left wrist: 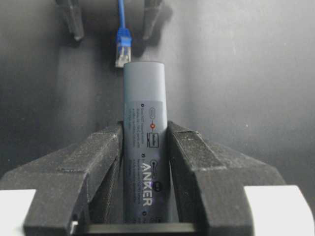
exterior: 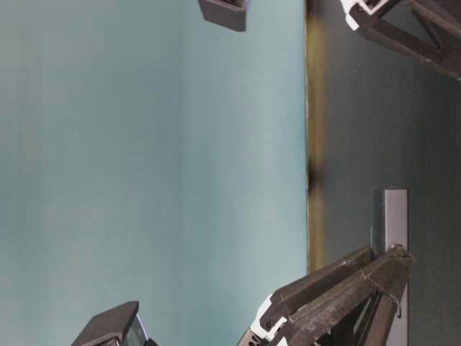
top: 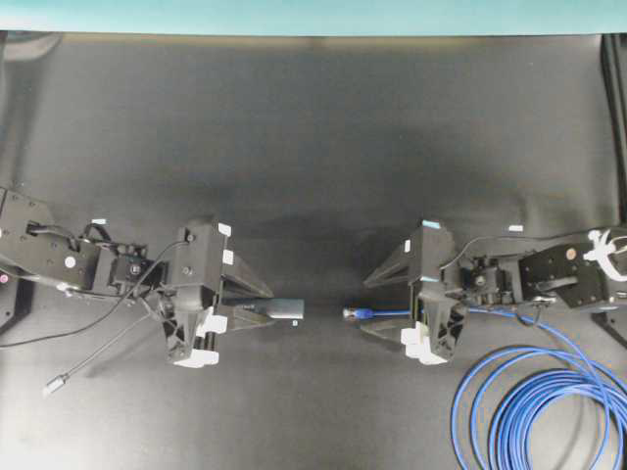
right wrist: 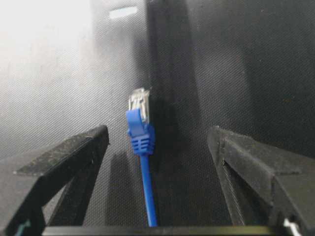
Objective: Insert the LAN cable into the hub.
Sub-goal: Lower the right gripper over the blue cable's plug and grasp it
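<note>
My left gripper (top: 257,305) is shut on the hub (top: 286,310), a slim grey bar that points right toward the middle. In the left wrist view both fingers press the hub's (left wrist: 143,147) sides, with my left gripper (left wrist: 144,129) round its rear half. The LAN cable's plug (top: 355,313) faces the hub's free end across a short gap. It lies between the spread fingers of my right gripper (top: 364,305). In the right wrist view the plug (right wrist: 139,110) and blue cable (right wrist: 147,187) run between the jaws of my right gripper (right wrist: 157,133), touching neither.
The cable's blue coil (top: 529,401) lies at the front right, under the right arm. The hub's thin grey lead (top: 98,357) trails to the front left and ends in a small metal plug (top: 54,387). The dark mat ends at a teal back edge (top: 313,15).
</note>
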